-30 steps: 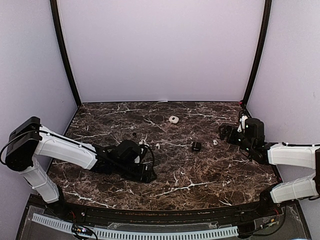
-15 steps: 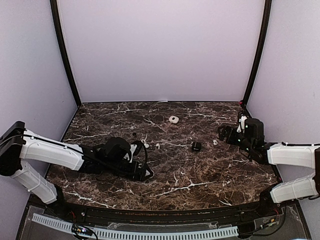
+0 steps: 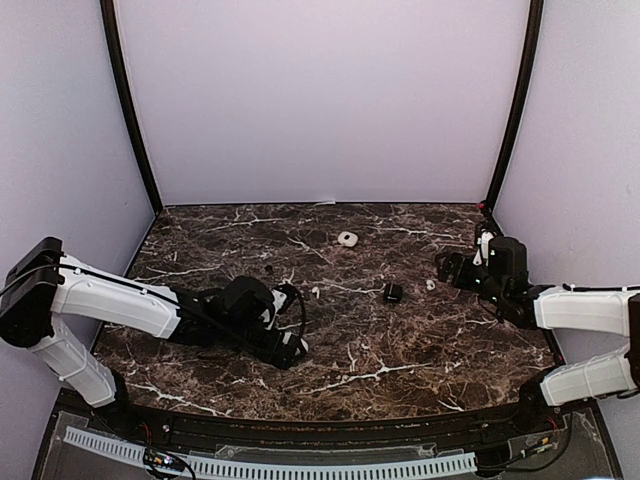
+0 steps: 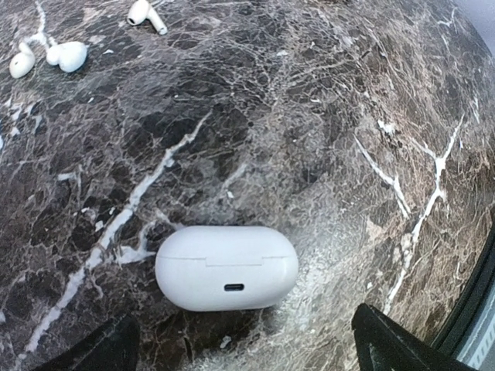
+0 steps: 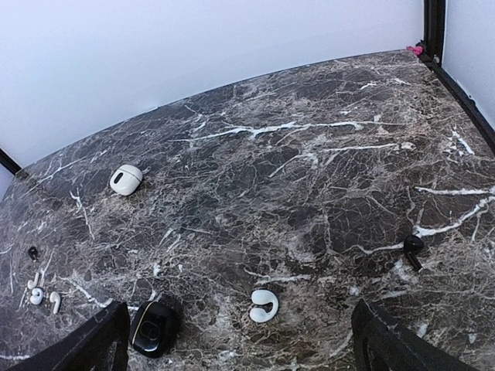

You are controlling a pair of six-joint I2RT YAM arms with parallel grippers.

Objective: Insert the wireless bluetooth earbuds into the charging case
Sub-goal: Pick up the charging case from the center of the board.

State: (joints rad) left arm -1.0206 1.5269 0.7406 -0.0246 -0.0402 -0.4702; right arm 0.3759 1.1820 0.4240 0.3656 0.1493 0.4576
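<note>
Lying loose, glossy white earbuds point(image 4: 147, 13) show short stems.

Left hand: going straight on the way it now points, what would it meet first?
The left hand would probably meet the white case lying between its open fingers; depth is unclear.

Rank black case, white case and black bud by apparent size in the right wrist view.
1. black case: largest, but nearest the camera
2. white case: farther off, so its true size against the black one is unsure
3. black bud: smallest
</note>
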